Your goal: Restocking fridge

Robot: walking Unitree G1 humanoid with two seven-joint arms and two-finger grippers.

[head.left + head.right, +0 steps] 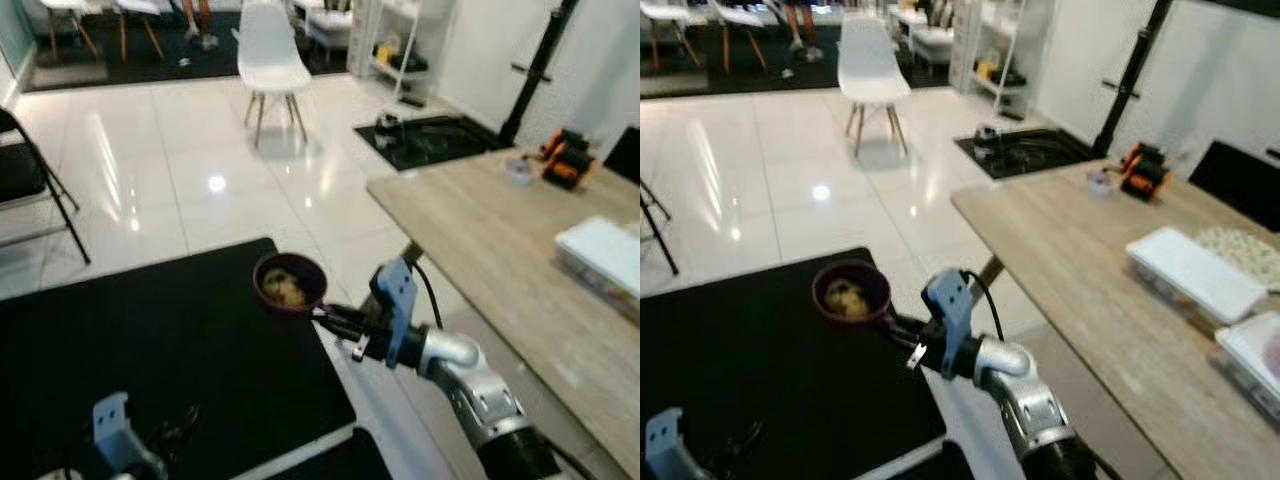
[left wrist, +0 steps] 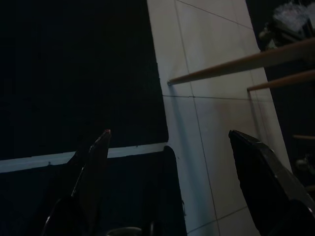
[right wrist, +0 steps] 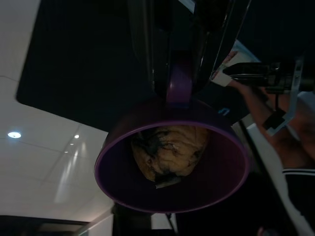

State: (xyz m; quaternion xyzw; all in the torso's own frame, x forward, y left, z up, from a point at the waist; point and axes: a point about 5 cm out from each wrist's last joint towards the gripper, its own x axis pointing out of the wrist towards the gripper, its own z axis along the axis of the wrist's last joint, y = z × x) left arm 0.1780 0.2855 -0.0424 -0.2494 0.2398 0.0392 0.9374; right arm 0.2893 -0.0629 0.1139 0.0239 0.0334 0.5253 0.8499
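A small purple bowl [image 1: 289,283] with a yellowish, dark-streaked lump of food [image 3: 167,151] inside is held out over the black floor mat [image 1: 150,350]. My right gripper [image 1: 328,318] is shut on the bowl's handle, with the arm reaching from the lower right. My left gripper [image 2: 170,142] hangs low at the bottom left, open, its two black fingers spread above the mat's edge and the white tiles.
A long wooden table [image 1: 1090,260] stands to the right with white lidded containers [image 1: 1195,273] and an orange tool [image 1: 1143,168]. A white chair [image 1: 268,55] stands further off on the glossy tiled floor. A folding black chair [image 1: 30,180] is at the left. A person's arm [image 3: 275,128] appears in the right wrist view.
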